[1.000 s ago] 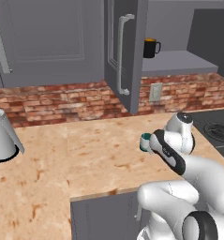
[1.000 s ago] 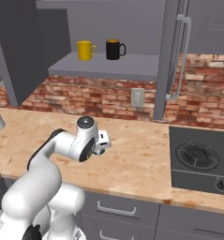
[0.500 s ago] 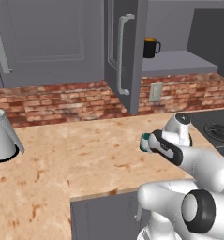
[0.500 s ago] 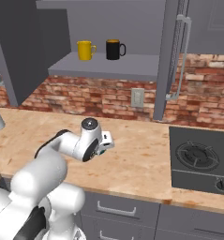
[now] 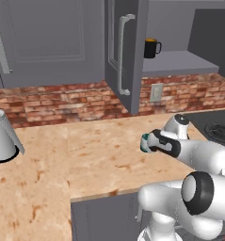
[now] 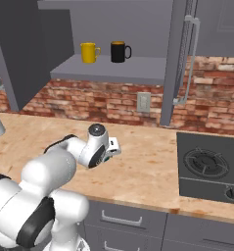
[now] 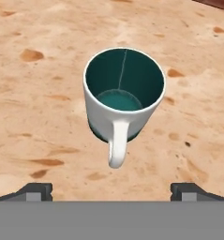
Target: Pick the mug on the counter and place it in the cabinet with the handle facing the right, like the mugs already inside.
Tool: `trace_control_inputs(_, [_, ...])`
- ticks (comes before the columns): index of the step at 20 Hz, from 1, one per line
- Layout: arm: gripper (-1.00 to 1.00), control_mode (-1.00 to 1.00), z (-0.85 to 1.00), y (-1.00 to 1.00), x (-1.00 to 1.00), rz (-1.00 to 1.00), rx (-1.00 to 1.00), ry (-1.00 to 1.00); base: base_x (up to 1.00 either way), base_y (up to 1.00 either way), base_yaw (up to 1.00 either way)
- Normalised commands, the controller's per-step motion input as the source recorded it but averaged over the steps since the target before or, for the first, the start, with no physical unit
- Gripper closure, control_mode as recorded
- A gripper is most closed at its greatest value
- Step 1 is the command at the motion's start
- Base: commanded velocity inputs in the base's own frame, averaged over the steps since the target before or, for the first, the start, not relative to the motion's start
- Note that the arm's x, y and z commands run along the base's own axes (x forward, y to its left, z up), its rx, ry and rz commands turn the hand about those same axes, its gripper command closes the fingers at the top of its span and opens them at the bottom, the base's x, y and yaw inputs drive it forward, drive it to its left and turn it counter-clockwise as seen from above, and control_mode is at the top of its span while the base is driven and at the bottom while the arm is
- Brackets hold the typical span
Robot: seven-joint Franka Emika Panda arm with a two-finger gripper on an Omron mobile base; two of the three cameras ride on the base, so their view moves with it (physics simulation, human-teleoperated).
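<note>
The white mug with the teal inside stands upright on the tan marbled counter. Its white loop handle points toward my hand. My gripper is open, its two dark fingertips set wide apart just short of the handle, touching nothing. In the left base view the mug peeks out teal at the end of my hand on the counter. The open cabinet holds a yellow mug and a black mug on its grey shelf.
The cabinet door with its long bar handle stands open over the counter. A paper towel roll on a holder stands at the far left. A black stove top lies to the right. A brick backsplash with an outlet runs behind.
My elbow has risen and the hand has edged slightly forward toward the mug. The mug has stayed in place.
</note>
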Motion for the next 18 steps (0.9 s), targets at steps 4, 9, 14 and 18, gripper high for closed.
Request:
trace_control_inputs(4, [-1.0, -1.0, -0.14, 0.0, 0.22, 0.0, 0.02, 0.0, 0.0, 0.0, 0.0])
trace_control_inputs(9, [-1.0, -1.0, -0.14, 0.0, 0.21, 0.0, 0.01, 0.0, 0.0, 0.0, 0.0])
trace_control_inputs(14, [-1.0, -1.0, -0.13, 0.0, 0.16, 0.0, 0.0, 0.0, 0.0, 0.0, 0.0])
trace_control_inputs(18, [1.0, -1.0, -0.11, 0.0, 0.12, 0.0, 0.0, 0.0, 0.0, 0.0, 0.0])
